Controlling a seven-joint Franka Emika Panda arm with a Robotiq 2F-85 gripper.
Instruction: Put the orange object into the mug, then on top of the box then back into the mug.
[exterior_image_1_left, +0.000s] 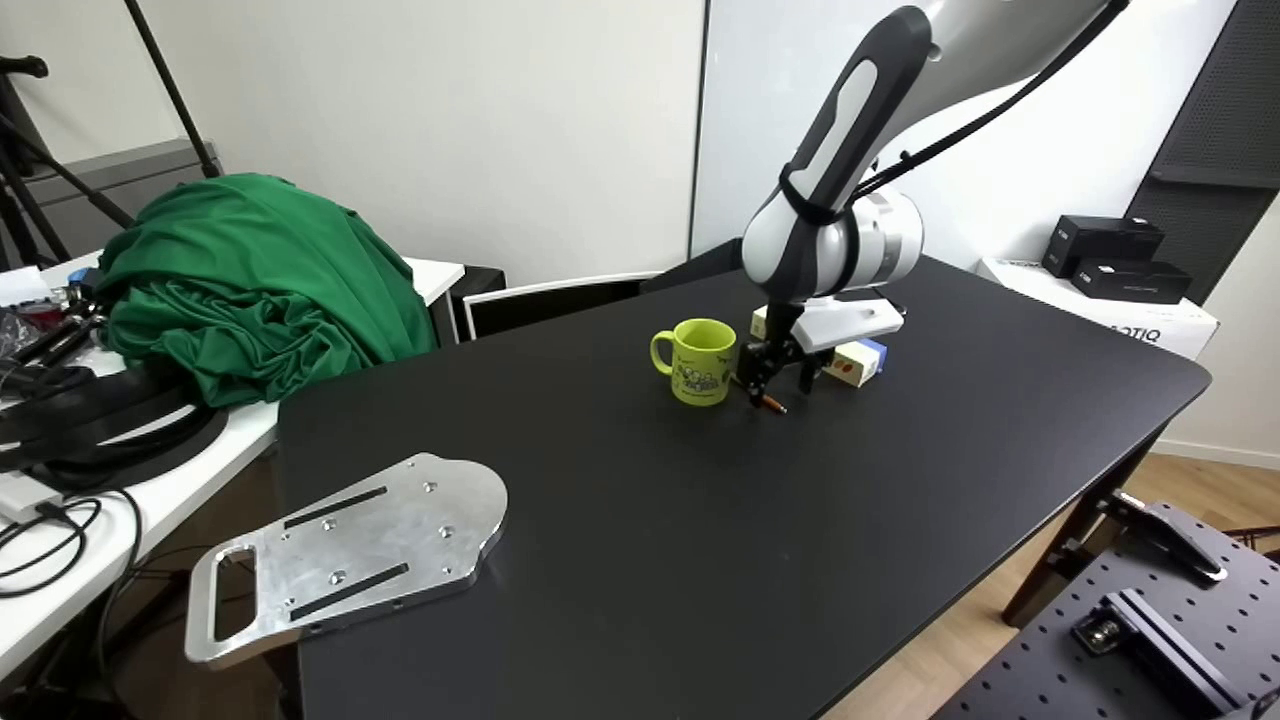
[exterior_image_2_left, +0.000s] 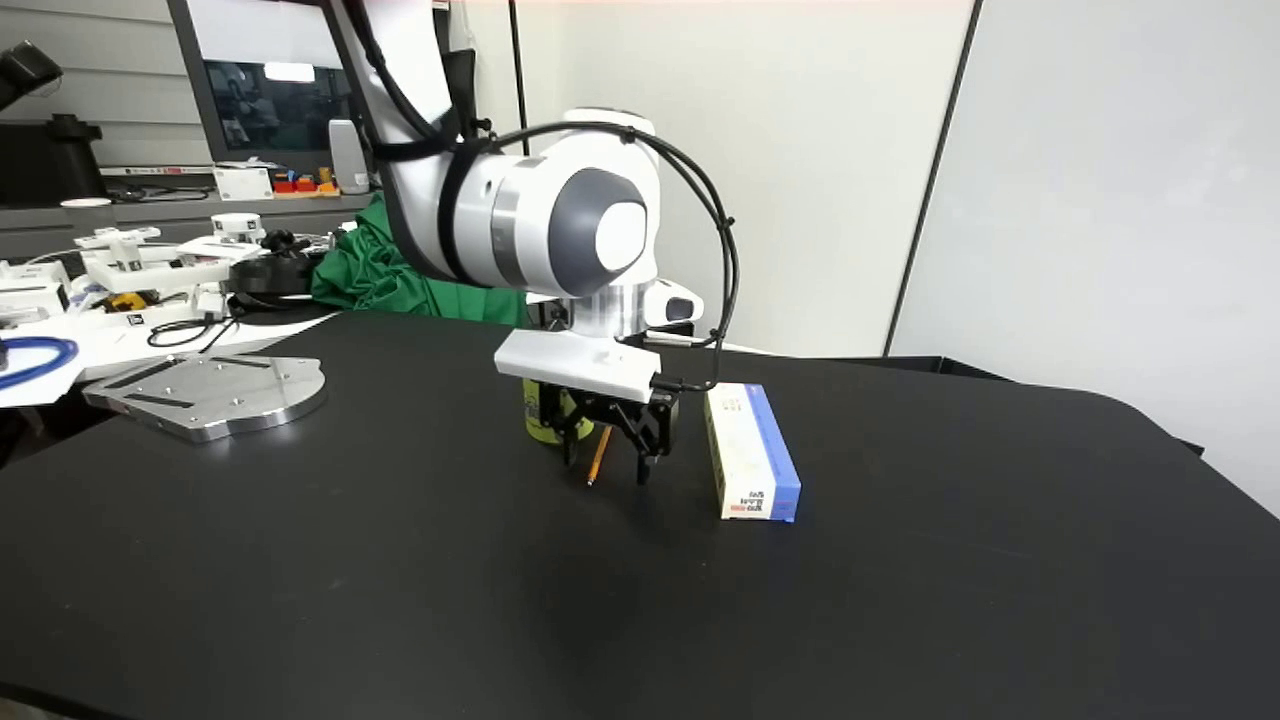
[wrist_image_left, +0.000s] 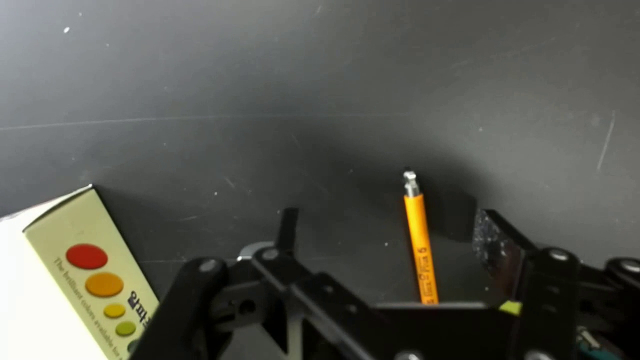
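Gripper (wrist_image_left: 384, 226) straddles orange stick (wrist_image_left: 421, 245); room either side.

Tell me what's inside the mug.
Looking into the mug in an exterior view, you see only its inner wall; nothing sticks above the rim. The near side covers the bottom, so anything lying there would be hidden. The orange stick lies outside, on the table.

It looks like a robotics lab: robot arm (exterior_image_2_left: 520, 220), perforated board (exterior_image_1_left: 1190, 612), machined metal plate (exterior_image_1_left: 380, 540).
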